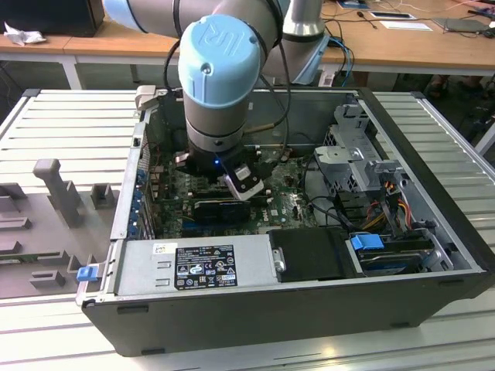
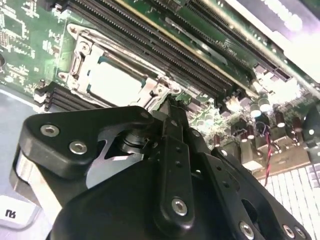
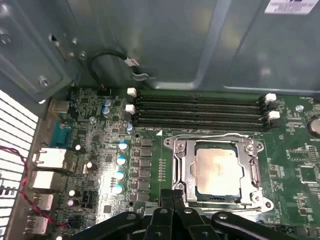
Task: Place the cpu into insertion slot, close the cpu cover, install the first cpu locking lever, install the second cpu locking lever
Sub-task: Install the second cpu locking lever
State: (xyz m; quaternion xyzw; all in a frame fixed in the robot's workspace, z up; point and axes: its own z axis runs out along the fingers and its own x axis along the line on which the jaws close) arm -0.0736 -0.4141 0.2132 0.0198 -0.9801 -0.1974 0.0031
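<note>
The cpu [image 3: 217,171], a pale beige-silver square, lies flat in the insertion slot [image 3: 264,204] on the green motherboard. The cpu cover [image 3: 183,170], a metal frame, is down around the chip and leaves its face showing through the cut-out. A thin locking lever [image 3: 210,135] runs along the slot's edge nearest the memory slots. My gripper [image 3: 172,194] is shut with nothing between its fingers, its tips just off the slot's corner. The second wrist view shows the gripper [image 2: 172,107] hovering close beside the cpu [image 2: 117,80]. In the exterior view the arm's wrist [image 1: 220,147] reaches down into the open computer case.
Long black memory slots [image 3: 200,107] lie beside the socket, toward the case wall [image 3: 175,45]. Capacitors [image 3: 120,160] and rear ports [image 3: 50,160] crowd one side. In the exterior view a power supply [image 1: 193,263] sits in front and a drive cage [image 1: 348,154] at that view's right.
</note>
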